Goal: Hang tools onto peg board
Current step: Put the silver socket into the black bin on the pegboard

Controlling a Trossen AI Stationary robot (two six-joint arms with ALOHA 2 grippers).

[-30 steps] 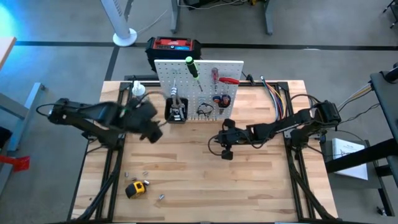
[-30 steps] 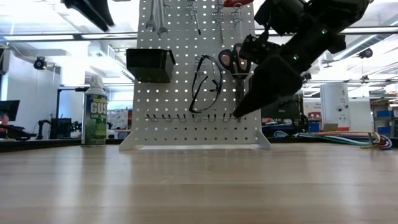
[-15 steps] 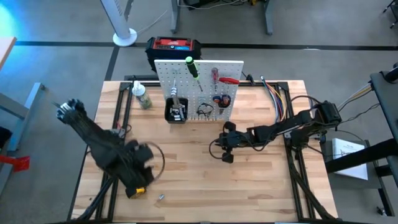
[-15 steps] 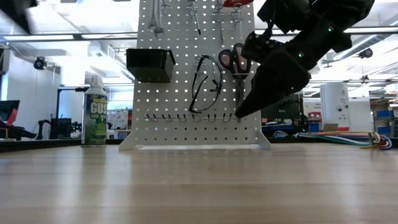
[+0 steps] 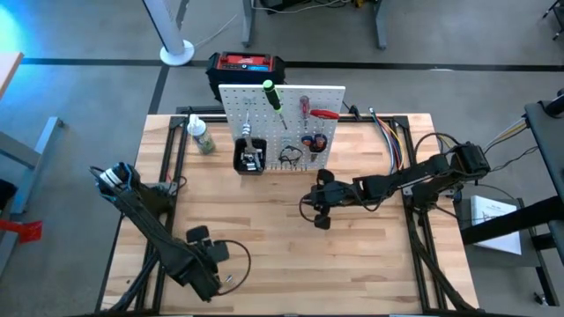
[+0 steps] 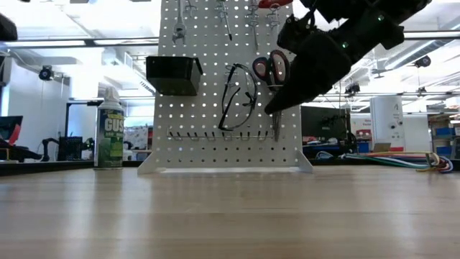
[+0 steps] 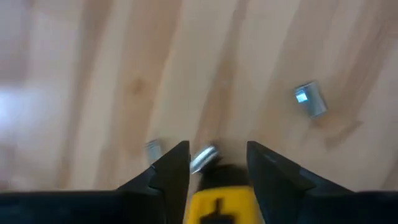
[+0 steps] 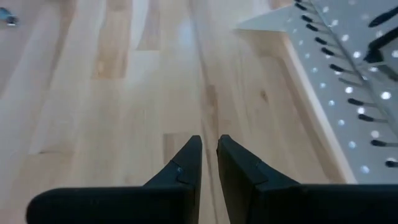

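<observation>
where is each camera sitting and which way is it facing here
High view: above the table, straight down; both arms, left gripper near the front edge.
Low view: table height, level at the peg board; right gripper before it.
Left wrist view: looks down past its fingers at the yellow tape measure.
Right wrist view: past shut fingers over bare wood.
Shared: high, low and right wrist views show the peg board.

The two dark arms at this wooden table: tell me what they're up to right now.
The left gripper is low at the table's near left corner, its fingers on either side of the yellow tape measure; a firm grip isn't clear. The white perforated peg board already carries screwdrivers, red-handled pliers and black-framed glasses. The right gripper waits in front of the board, fingers shut on nothing.
</observation>
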